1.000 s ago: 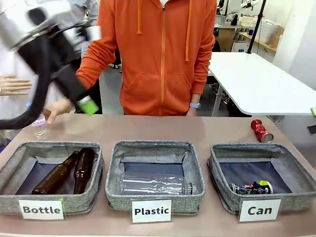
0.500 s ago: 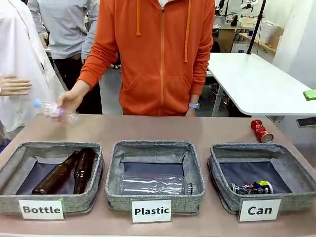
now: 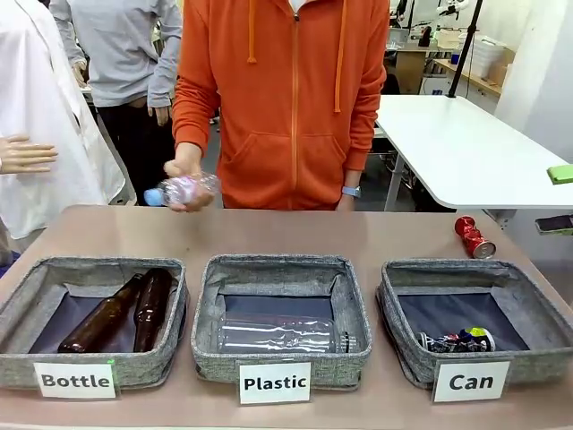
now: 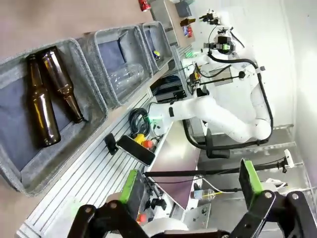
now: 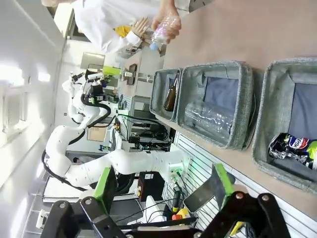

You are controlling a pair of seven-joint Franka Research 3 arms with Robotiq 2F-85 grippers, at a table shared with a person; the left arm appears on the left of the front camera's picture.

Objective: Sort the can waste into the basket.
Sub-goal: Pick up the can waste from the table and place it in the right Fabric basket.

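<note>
The shiny red can (image 3: 472, 237) lies on the brown table just behind the grey "Can" basket (image 3: 405, 345). Inside that basket, at its front, rests the black can (image 3: 457, 340) with green-and-white marks. My right gripper (image 3: 559, 197) is open, its green pad and dark finger poking in at the right edge, high and to the right of the red can. The right wrist view looks past the open right gripper (image 5: 163, 183) at the black can (image 5: 292, 148) in the "Can" basket (image 5: 262, 119). My left gripper (image 4: 190, 183) is open and empty, off the table's near side.
A person in an orange hoodie holds a small clear plastic bottle (image 3: 179, 190) above the table's far edge. The "Plastic" basket (image 3: 206, 354) holds a clear bottle, and the "Bottle" basket (image 3: 18, 363) holds two brown glass bottles (image 3: 125, 312). Other people stand at the far left.
My left arm has pulled out of the front view. The person picked up the small plastic bottle from the table's left and carried it toward the middle. My right gripper's fingers now show at the right edge.
</note>
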